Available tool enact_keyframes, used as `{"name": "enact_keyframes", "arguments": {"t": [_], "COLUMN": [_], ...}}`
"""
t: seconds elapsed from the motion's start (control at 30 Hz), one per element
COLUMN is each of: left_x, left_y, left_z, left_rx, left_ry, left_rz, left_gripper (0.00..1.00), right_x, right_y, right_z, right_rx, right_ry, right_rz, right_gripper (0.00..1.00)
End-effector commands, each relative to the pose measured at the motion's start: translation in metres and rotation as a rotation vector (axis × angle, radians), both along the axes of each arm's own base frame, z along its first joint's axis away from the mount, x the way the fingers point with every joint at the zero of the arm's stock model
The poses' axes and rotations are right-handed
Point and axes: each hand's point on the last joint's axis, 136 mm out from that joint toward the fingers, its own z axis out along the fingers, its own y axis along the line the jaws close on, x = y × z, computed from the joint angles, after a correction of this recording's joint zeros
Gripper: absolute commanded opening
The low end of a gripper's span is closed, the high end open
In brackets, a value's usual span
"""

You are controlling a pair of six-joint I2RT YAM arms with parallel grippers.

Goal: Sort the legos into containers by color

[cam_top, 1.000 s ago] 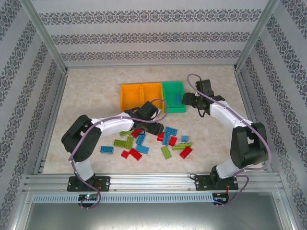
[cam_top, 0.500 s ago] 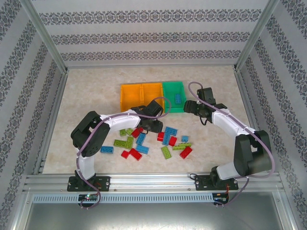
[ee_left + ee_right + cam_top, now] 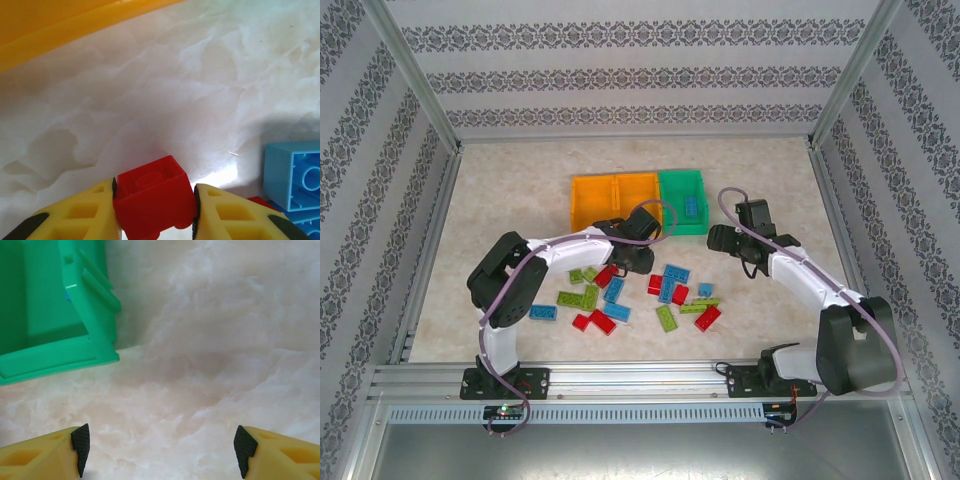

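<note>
Red lego tight between the left gripper's jaws.

Bright, diffuse light. Left wrist view: white glare on the counter at lower centre, just right of the red brick. Right wrist view: soft shadow right of the green bin, focus slightly soft.

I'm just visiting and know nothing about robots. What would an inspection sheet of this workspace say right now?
Surface: pale marbled table.
Job's things: red, blue and green legos scattered before the bins; one blue lego in the green bin; orange bins look empty.
Clutter: nothing seen.
Grippers: left gripper fingers pinch a red lego; right gripper open over bare table beside the green bin.
Cables: purple cables loop along both arms.
Surroundings: patterned walls, metal frame.
</note>
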Motion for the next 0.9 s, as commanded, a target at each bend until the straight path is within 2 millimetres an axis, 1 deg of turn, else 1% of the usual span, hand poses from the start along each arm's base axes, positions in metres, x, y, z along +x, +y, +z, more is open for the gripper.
{"name": "enact_keyframes", "arguments": {"t": [0.0, 0.13, 0.2, 0.4, 0.53, 0.63, 0.7, 0.77, 0.87], "left_x": [0.011, 0.032, 0.045, 0.084, 0.107, 0.121, 0.128, 0.132, 0.133], "left_y": [-0.001, 0.0, 0.001, 0.014, 0.02, 0.021, 0.021, 0.02, 0.019], "left_z": [0.044, 0.067, 0.075, 0.088, 0.087, 0.083, 0.079, 0.075, 0.069], "left_rx": [0.009, 0.039, 0.045, 0.078, 0.1, 0.106, 0.107, 0.107, 0.105], "left_ry": [-0.102, -0.173, -0.196, -0.251, -0.273, -0.283, -0.275, -0.265, -0.254], "left_rz": [-0.019, -0.022, -0.019, 0.017, 0.031, 0.037, 0.038, 0.038, 0.035], "left_gripper": [0.32, 0.33, 0.33, 0.34, 0.36, 0.37, 0.39, 0.43, 0.5], "right_x": [-0.012, -0.023, -0.031, -0.057, -0.067, -0.067, -0.065, -0.064, -0.063], "right_y": [0.001, 0.011, 0.017, 0.031, 0.043, 0.065, 0.075, 0.081, 0.093], "right_z": [-0.003, -0.009, -0.013, -0.029, -0.033, -0.027, -0.025, -0.027, -0.029], "right_rx": [-0.001, 0.008, 0.015, 0.039, 0.06, 0.081, 0.064, 0.052, 0.067], "right_ry": [0.006, 0.016, 0.034, 0.133, 0.148, 0.11, 0.092, 0.104, 0.138], "right_rz": [0.01, 0.038, 0.061, 0.114, 0.144, 0.24, 0.305, 0.339, 0.388], "right_gripper": [0.79, 0.79, 0.79, 0.77, 0.77, 0.76, 0.76, 0.75, 0.73]}}
